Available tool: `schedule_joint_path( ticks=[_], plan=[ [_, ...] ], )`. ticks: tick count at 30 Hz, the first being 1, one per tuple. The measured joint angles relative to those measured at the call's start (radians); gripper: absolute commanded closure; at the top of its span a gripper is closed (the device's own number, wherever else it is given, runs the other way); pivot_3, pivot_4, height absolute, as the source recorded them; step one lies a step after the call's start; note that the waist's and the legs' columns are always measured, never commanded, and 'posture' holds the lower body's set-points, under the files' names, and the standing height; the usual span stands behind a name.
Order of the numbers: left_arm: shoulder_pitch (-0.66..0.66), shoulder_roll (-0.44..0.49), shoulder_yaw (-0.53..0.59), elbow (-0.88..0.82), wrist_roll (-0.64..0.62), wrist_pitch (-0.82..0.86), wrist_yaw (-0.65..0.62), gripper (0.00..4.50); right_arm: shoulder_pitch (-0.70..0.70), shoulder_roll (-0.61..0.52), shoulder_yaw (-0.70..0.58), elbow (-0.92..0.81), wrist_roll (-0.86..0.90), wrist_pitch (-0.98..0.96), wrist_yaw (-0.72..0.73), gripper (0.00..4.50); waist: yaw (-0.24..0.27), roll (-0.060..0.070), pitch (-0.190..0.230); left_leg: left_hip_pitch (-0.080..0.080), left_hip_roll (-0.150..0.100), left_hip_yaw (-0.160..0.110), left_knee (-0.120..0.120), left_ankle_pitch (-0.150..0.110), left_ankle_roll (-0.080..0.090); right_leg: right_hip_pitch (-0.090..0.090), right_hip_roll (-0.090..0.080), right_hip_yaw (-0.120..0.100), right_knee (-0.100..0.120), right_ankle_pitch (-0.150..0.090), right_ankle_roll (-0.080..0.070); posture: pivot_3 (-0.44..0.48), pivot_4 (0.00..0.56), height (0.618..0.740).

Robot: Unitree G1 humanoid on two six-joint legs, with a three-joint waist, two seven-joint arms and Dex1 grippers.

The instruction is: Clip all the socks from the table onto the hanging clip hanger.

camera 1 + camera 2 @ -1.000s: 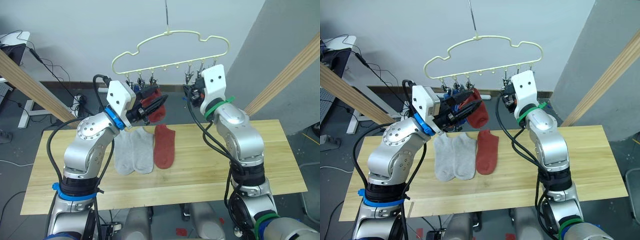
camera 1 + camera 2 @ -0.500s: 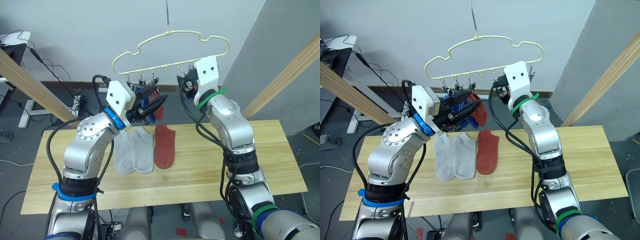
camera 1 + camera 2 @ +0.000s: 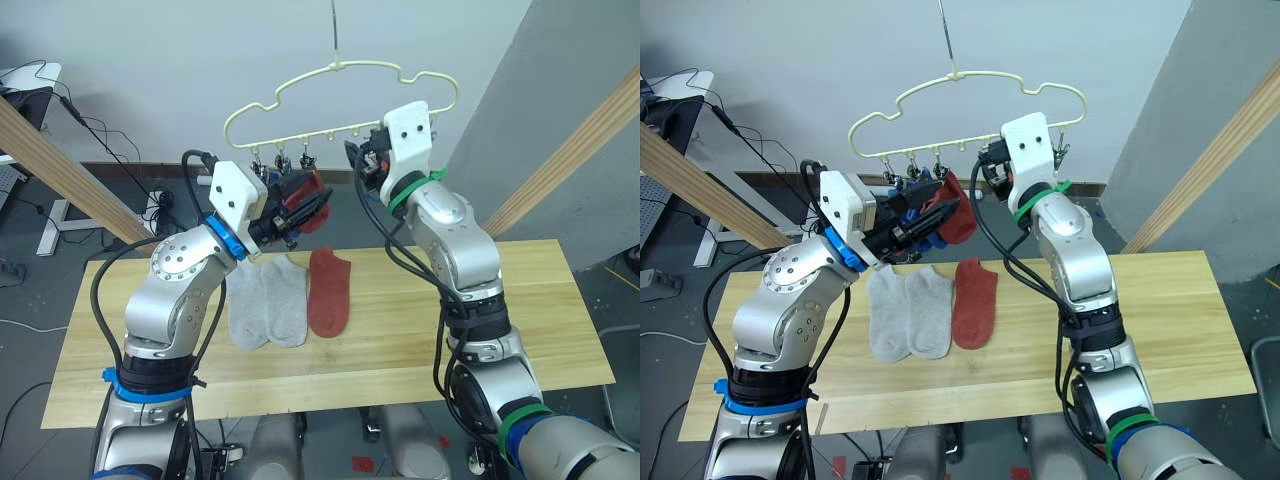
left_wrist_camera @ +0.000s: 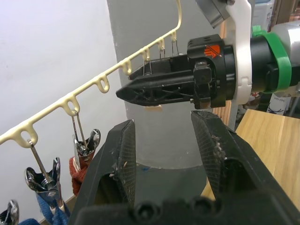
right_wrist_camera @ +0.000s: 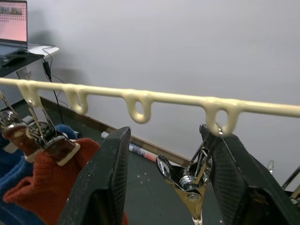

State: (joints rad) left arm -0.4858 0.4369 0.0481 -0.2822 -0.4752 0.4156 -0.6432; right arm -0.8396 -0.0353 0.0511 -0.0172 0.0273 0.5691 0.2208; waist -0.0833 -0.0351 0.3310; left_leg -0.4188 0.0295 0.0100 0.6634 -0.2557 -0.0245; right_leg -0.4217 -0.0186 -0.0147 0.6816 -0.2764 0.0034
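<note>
The cream clip hanger hangs above the table. A rust red sock and a blue sock hang from clips on its left part. Two light grey socks and another rust red sock lie flat on the table. My left gripper is open and empty just in front of the hanging red sock. My right gripper is open at the clip row right of the hanger's middle, with a bare metal clip hanging between its fingers.
Slanted wooden poles stand at the left and the right. A desk with a laptop is at the far left, with cables on the floor behind the table. The right half of the tabletop is bare.
My right gripper has moved left along the clip row, but is still at the right-hand clips. The left arm has hardly moved. The hanging red sock has swung a little.
</note>
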Motion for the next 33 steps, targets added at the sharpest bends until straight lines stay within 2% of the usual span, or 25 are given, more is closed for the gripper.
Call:
schedule_joint_path(
  ticks=[4, 5, 7, 10, 13, 16, 18, 20, 23, 25, 30, 33],
  plan=[
    [0.001, 0.000, 0.000, 0.000, 0.000, 0.000, 0.000, 2.41, 0.000, 0.000, -0.001, 0.000, 0.009, -0.004, -0.005, 2.07, 0.000, 0.000, 0.000, 0.000, 0.000, 0.000, 0.000, 0.000, 0.000, 0.000, 0.000, 0.000, 0.000, 0.000, 0.000, -0.132, 0.314, 0.740],
    [0.001, 0.000, 0.000, 0.000, 0.001, 0.000, 0.001, 2.41, 0.000, 0.001, -0.002, 0.001, 0.011, -0.005, -0.006, 2.23, 0.000, 0.000, 0.000, 0.000, 0.000, 0.000, 0.000, 0.000, 0.000, 0.000, 0.000, 0.000, 0.000, 0.000, 0.000, -0.131, 0.315, 0.740],
    [0.003, 0.000, -0.001, 0.000, 0.006, -0.003, 0.003, 2.41, 0.000, 0.004, -0.007, 0.003, 0.017, -0.006, -0.009, 2.69, 0.000, 0.000, 0.000, 0.000, 0.000, 0.000, 0.000, 0.000, 0.000, 0.000, 0.000, 0.000, 0.000, 0.000, 0.000, -0.132, 0.314, 0.740],
    [0.017, -0.001, -0.001, 0.000, 0.024, -0.011, 0.013, 2.41, 0.000, 0.005, -0.014, 0.017, 0.026, -0.012, -0.020, 3.73, 0.000, 0.000, 0.000, 0.000, 0.000, 0.000, 0.000, 0.000, 0.000, 0.000, 0.000, 0.000, 0.000, 0.000, 0.000, -0.133, 0.313, 0.740],
    [0.044, -0.004, -0.004, 0.000, 0.054, -0.022, 0.035, 2.41, -0.005, 0.005, -0.018, 0.019, 0.033, -0.018, -0.026, 4.43, 0.000, 0.000, 0.000, 0.000, 0.000, 0.000, 0.000, 0.000, 0.000, 0.000, 0.000, 0.000, 0.000, 0.000, 0.000, -0.135, 0.313, 0.740],
    [0.084, -0.014, -0.025, -0.005, 0.099, -0.046, 0.065, 2.41, -0.005, 0.003, -0.019, 0.020, 0.035, -0.020, -0.027, 4.49, 0.000, 0.000, 0.000, 0.000, 0.000, 0.000, 0.000, 0.000, 0.000, 0.000, 0.000, 0.000, 0.000, 0.000, 0.000, -0.136, 0.312, 0.740],
    [0.109, -0.031, -0.042, -0.017, 0.129, -0.051, 0.093, 2.05, -0.005, 0.003, -0.020, 0.022, 0.035, -0.021, -0.027, 4.50, 0.000, 0.000, 0.000, 0.000, 0.000, 0.000, 0.000, 0.000, 0.000, 0.000, 0.000, 0.000, 0.000, 0.000, 0.000, -0.138, 0.313, 0.740],
    [0.135, -0.039, -0.059, -0.037, 0.147, -0.051, 0.109, 1.57, -0.006, 0.002, -0.020, 0.022, 0.035, -0.023, -0.027, 4.50, 0.000, 0.000, 0.000, 0.000, 0.000, 0.000, 0.000, 0.000, 0.000, 0.000, 0.000, 0.000, 0.000, 0.000, 0.000, -0.139, 0.313, 0.740],
    [0.177, -0.044, -0.092, -0.058, 0.183, -0.050, 0.126, 0.60, -0.007, 0.002, -0.022, 0.023, 0.036, -0.023, -0.027, 4.50, 0.000, 0.000, 0.000, 0.000, 0.000, 0.000, 0.000, 0.000, 0.001, 0.000, 0.000, 0.000, 0.001, 0.000, 0.000, -0.141, 0.315, 0.740],
    [0.211, -0.076, -0.134, -0.041, 0.250, -0.041, 0.190, 0.02, -0.008, 0.001, -0.029, 0.026, 0.041, -0.023, -0.027, 4.50, 0.000, 0.001, 0.000, 0.000, 0.000, 0.000, 0.000, 0.000, 0.001, 0.000, 0.000, 0.000, 0.001, 0.000, 0.000, -0.142, 0.318, 0.740],
    [0.241, -0.217, -0.230, 0.126, 0.373, -0.009, 0.337, 0.02, -0.015, 0.002, -0.031, 0.040, 0.045, -0.024, -0.027, 4.50, 0.001, 0.000, 0.000, 0.000, 0.000, 0.000, 0.001, 0.000, 0.002, 0.000, 0.000, 0.000, 0.001, 0.000, 0.000, -0.158, 0.322, 0.740],
    [0.182, -0.295, -0.241, 0.279, 0.428, -0.014, 0.414, 0.02, -0.016, -0.002, -0.033, 0.041, 0.049, -0.023, -0.026, 4.50, 0.001, 0.000, 0.000, 0.000, 0.000, 0.000, 0.001, 0.000, 0.002, 0.000, 0.000, 0.000, 0.002, 0.000, 0.000, -0.172, 0.326, 0.740]
  ],
)
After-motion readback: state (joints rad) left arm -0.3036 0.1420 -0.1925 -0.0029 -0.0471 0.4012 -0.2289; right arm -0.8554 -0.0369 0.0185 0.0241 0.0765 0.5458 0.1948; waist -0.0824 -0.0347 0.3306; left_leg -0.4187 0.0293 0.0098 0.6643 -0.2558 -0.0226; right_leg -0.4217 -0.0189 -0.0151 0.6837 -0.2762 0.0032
